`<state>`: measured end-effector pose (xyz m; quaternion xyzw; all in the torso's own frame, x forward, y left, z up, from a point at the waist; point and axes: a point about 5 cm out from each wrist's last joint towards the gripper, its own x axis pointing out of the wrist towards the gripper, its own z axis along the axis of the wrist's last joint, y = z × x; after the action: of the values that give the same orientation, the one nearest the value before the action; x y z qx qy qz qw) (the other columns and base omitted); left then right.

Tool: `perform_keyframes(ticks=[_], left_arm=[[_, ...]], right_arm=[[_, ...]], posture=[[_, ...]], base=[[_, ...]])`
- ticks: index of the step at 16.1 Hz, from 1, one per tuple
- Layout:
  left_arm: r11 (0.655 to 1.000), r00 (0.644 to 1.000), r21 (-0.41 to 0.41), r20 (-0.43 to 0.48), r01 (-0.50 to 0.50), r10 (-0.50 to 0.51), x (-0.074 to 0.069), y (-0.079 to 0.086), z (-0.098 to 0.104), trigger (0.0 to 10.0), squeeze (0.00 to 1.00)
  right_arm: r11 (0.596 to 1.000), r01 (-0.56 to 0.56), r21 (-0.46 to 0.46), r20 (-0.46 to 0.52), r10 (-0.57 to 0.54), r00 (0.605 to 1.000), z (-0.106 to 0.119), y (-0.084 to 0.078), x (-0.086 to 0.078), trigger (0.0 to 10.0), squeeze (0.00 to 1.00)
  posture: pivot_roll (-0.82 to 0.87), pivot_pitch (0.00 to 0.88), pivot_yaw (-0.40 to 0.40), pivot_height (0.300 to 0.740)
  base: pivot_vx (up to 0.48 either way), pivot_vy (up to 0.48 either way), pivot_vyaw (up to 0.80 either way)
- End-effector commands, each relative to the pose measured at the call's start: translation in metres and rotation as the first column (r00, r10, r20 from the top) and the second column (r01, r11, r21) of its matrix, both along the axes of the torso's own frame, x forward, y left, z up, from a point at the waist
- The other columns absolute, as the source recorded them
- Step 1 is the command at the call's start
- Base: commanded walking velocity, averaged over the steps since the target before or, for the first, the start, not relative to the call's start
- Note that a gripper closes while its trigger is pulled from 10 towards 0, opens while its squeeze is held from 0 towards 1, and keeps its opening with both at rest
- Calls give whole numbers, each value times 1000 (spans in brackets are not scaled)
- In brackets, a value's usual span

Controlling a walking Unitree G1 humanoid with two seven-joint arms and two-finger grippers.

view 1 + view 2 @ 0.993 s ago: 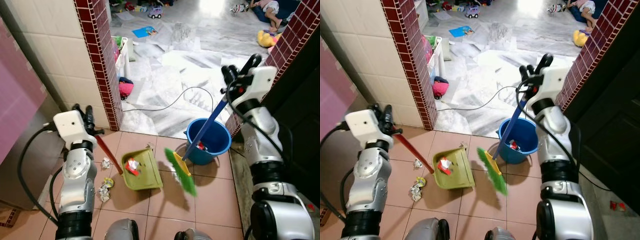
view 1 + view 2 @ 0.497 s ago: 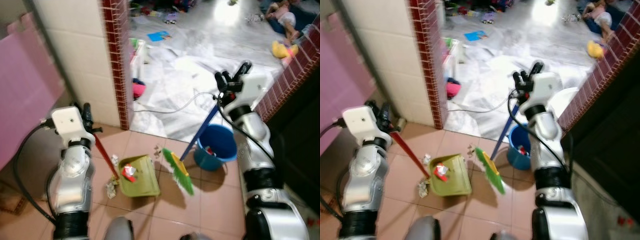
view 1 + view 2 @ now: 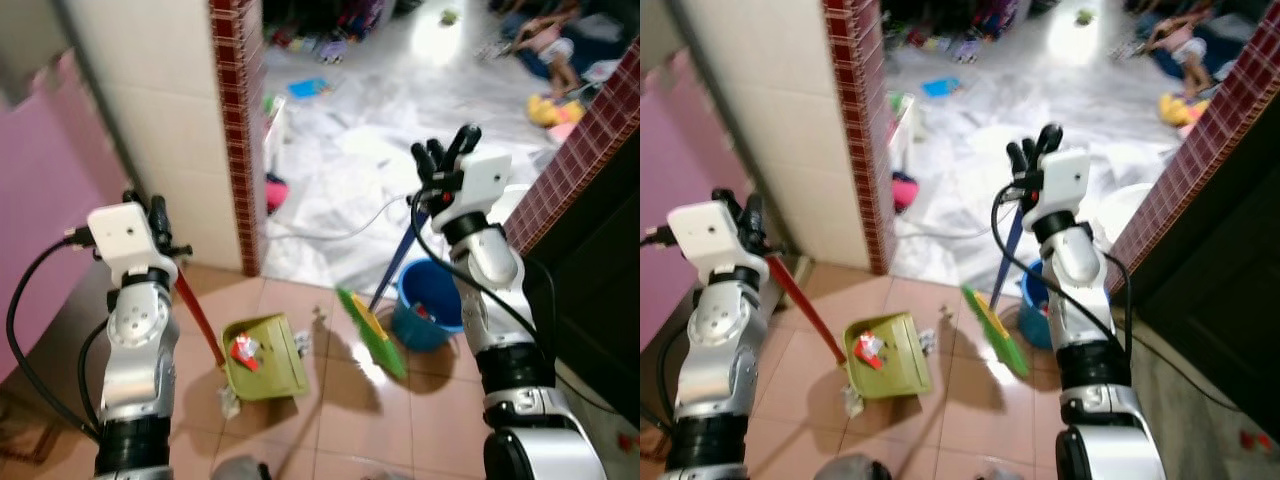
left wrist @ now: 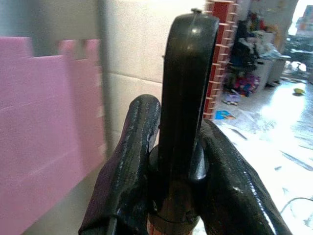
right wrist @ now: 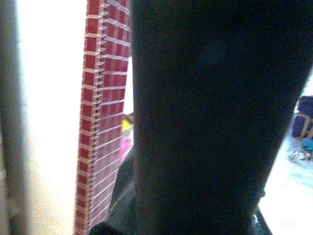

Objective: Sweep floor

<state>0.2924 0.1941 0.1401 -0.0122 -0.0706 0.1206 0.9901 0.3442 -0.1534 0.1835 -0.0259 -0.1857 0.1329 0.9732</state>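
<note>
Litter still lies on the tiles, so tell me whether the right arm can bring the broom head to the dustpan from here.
Probably yes. The right gripper holds the blue broom handle high, and its green head hangs above bare tile beside the dustpan, which the left gripper steadies by its red handle. The blue bucket stands behind, out of the path.

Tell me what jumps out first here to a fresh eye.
The green broom in mid-floor, its blue handle held in the right claw, with a blue bucket just behind it. To its left lies a green dustpan holding red scrap, its red handle gripped by the left claw. Beyond the brick pillar, toys litter a white floor.
</note>
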Motion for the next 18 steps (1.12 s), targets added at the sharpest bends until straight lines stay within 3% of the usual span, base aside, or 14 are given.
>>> perform_keyframes(ticks=[1, 5, 8, 10, 12, 15, 18], left_arm=[[999, 994, 11, 100, 39, -40, 5, -12, 24, 10000, 0], [999, 993, 16, 106, 43, -44, 5, -14, 27, 10000, 0], [1000, 994, 14, 102, 26, -28, 5, -12, 28, 10000, 0], [999, 994, 37, 107, 19, -23, 3, -12, 29, 10000, 0], [999, 993, 37, 112, 19, -23, 1, -13, 28, 10000, 0], [999, 993, 51, 112, 17, -23, 2, -12, 28, 10000, 0], [997, 996, 72, 92, 15, -21, 2, -10, 25, 10000, 0]], right_arm=[[1000, 20, -10, 101, -19, 995, 22, -4, 0, 10000, 0], [999, 28, -18, 89, -26, 996, 18, -2, -1, 10000, 0], [999, 31, -35, 75, -28, 997, 15, -2, 0, 10000, 0], [998, 33, -60, 87, -28, 996, 15, -1, -1, 10000, 0], [998, 47, -42, 83, -44, 996, 14, -1, 0, 10000, 0], [998, 60, -19, 66, -58, 996, 13, -2, 2, 10000, 0], [994, 91, -56, 48, -88, 995, 8, -2, 4, 10000, 0]], posture=[[44, 0, -20, 740], [46, 0, -15, 740], [50, 0, -16, 740], [53, 0, -17, 740], [54, 0, -17, 740], [51, 0, -17, 740], [51, 0, -19, 740]], base=[[480, 0, 0], [476, 0, 0], [363, 314, 0], [285, 384, 800], [0, 0, 800], [0, 0, 0], [0, 0, 0]])
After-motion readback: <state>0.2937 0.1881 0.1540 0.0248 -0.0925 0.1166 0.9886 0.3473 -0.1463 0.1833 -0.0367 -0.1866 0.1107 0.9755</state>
